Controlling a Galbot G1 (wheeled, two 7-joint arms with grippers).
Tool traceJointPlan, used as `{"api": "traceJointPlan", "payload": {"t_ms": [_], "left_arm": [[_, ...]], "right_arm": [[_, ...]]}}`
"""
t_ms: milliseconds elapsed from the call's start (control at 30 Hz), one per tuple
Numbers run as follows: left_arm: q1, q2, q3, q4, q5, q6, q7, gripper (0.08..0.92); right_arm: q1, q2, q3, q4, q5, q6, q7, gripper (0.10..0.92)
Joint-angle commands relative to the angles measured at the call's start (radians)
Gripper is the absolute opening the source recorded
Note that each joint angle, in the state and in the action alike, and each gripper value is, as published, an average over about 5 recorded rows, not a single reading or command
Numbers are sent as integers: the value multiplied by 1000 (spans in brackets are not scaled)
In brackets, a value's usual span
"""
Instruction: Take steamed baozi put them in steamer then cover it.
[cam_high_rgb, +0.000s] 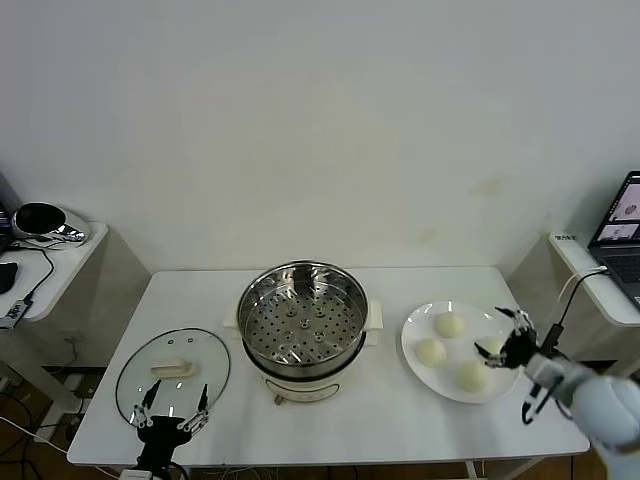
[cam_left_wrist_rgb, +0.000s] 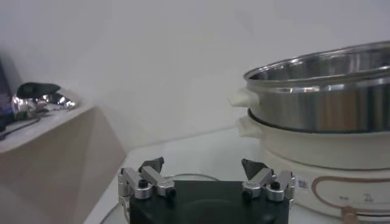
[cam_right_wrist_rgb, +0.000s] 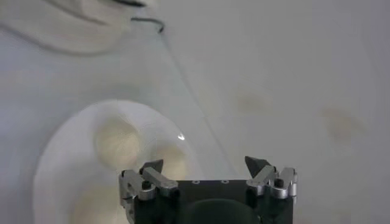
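We see a white table (cam_high_rgb: 400, 420) with the steamer (cam_high_rgb: 302, 325) at its middle, uncovered, its holed steel tray bare inside. To the robot's left of it the glass cover (cam_high_rgb: 172, 375) lies flat on the table, handle up. To the right stands a white plate (cam_high_rgb: 420, 360) holding the buns (cam_high_rgb: 449, 324); we count three plainly, and a fourth seems to sit behind the right gripper (cam_high_rgb: 503, 340), though we cannot be sure of it.

That right gripper hangs over the plate's far right edge with its jaws spread wide and nothing between them. Its own wrist camera looks down past the open fingers (cam_right_wrist_rgb: 152, 167) onto the plate (cam_right_wrist_rgb: 61, 146) and the buns (cam_right_wrist_rgb: 119, 143) below.

The left gripper (cam_high_rgb: 172, 408) is held up above the near edge of the table, over the near rim of the cover, jaws also wide apart and empty. From its wrist we see the steamer (cam_left_wrist_rgb: 323, 91) on its cream base just beside it.
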Motion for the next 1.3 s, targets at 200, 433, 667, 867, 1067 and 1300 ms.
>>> {"api": "traceJointPlan", "payload": {"t_ms": [200, 433, 667, 867, 1067, 1300], "left_arm": [[-3, 6, -16, 12, 41, 0, 0, 823], [-3, 8, -29, 16, 42, 1, 2, 823], [2, 8, -43, 14, 46, 0, 2, 823], [8, 9, -56, 15, 47, -1, 3, 823], [8, 13, -62, 18, 48, -2, 4, 823], [3, 14, -59, 23, 50, -3, 5, 823]], "right_arm": [[780, -75, -735, -408, -36, 58, -379, 823], [896, 68, -858, -572, -51, 151, -412, 823], [915, 204, -887, -702, -55, 201, -400, 823], [893, 261, -883, -763, -101, 217, -376, 823], [877, 305, -869, -825, -151, 229, -353, 823], [868, 332, -864, -856, -172, 212, -338, 823]]}}
